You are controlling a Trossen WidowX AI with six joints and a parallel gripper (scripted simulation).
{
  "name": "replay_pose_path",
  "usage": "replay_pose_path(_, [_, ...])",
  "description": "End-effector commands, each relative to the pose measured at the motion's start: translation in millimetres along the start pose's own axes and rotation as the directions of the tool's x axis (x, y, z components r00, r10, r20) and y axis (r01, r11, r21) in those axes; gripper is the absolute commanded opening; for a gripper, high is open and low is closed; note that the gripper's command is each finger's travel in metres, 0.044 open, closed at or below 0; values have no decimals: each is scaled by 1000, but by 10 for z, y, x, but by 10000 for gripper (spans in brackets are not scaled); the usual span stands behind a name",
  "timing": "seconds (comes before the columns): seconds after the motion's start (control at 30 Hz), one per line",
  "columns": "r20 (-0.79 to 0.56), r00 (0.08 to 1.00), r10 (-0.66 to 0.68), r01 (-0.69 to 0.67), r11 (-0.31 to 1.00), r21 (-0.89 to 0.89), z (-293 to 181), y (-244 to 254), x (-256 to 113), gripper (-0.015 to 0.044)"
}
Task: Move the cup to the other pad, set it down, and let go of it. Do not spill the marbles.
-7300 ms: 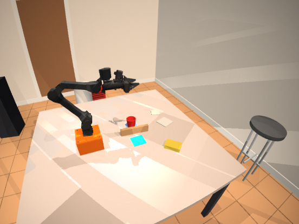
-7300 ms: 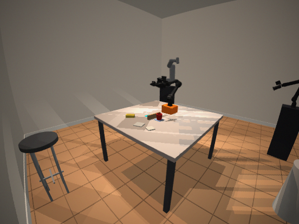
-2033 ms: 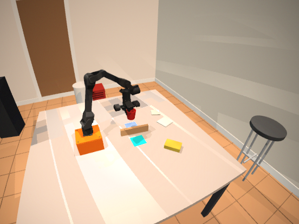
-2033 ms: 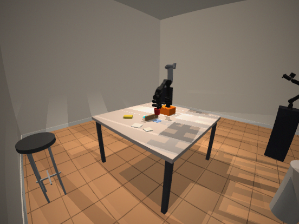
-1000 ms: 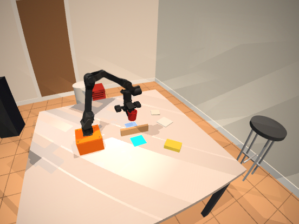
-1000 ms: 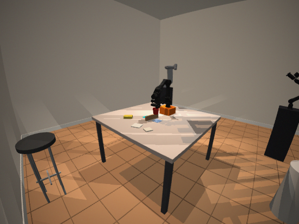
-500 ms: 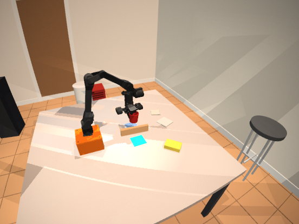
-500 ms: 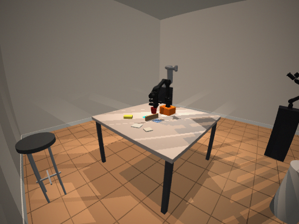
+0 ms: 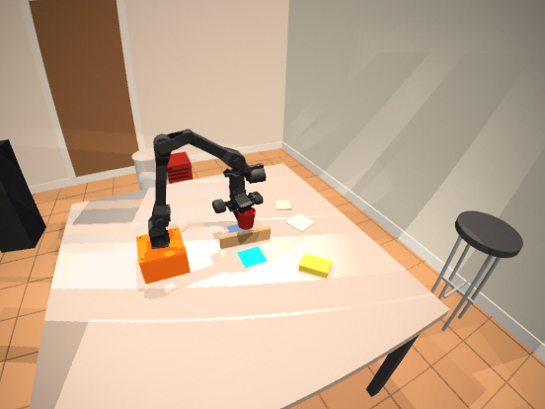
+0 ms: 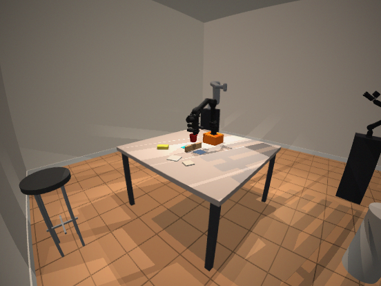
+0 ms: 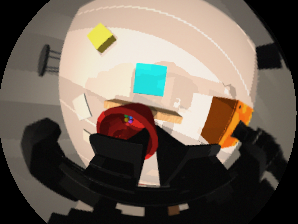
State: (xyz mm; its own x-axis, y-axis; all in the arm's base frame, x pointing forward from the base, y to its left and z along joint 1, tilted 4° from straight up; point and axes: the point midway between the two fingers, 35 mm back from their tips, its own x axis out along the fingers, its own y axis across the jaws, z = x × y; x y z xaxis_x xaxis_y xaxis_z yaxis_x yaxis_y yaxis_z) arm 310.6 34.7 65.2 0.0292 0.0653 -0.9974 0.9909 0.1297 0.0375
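The red cup (image 9: pixel 246 219) (image 10: pixel 193 138) (image 11: pixel 106 121) hangs in the air, close to upright, at the low wooden barrier and higher than its top. Several small coloured marbles (image 11: pixel 128 119) lie inside it. My gripper (image 9: pixel 245 209) (image 10: pixel 194 133) (image 11: pixel 152 127) is shut on the cup's wall at the rim. The wooden barrier (image 9: pixel 245 237) (image 10: pixel 197 146) (image 11: pixel 171 115) stands between the two pads. The cyan pad (image 9: pixel 252 257) (image 10: pixel 183 147) (image 11: pixel 150 80) is bare. The blue pad (image 9: pixel 233 229) (image 10: pixel 199 152) lies on the barrier's other side; in the wrist view it is hidden.
A yellow block (image 9: pixel 316 265) (image 10: pixel 163 147) (image 11: pixel 100 36) lies on the table beyond the cyan pad. Two pale flat tiles, one larger (image 9: pixel 300 222) (image 10: pixel 174 158) and one smaller (image 9: pixel 282 205) (image 10: pixel 188 163), lie past the barrier's end. The arm stands on an orange base (image 9: pixel 165 265) (image 10: pixel 213 139) (image 11: pixel 215 120).
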Motion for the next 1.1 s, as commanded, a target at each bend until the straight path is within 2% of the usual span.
replay_pose_path(0.0, [-3, 1000, -5, 5, 1000, -5, 97, -24, 5, 0])
replay_pose_path(1.07, [2, 1000, -6, 6, 1000, -5, 783, -118, -7, 0])
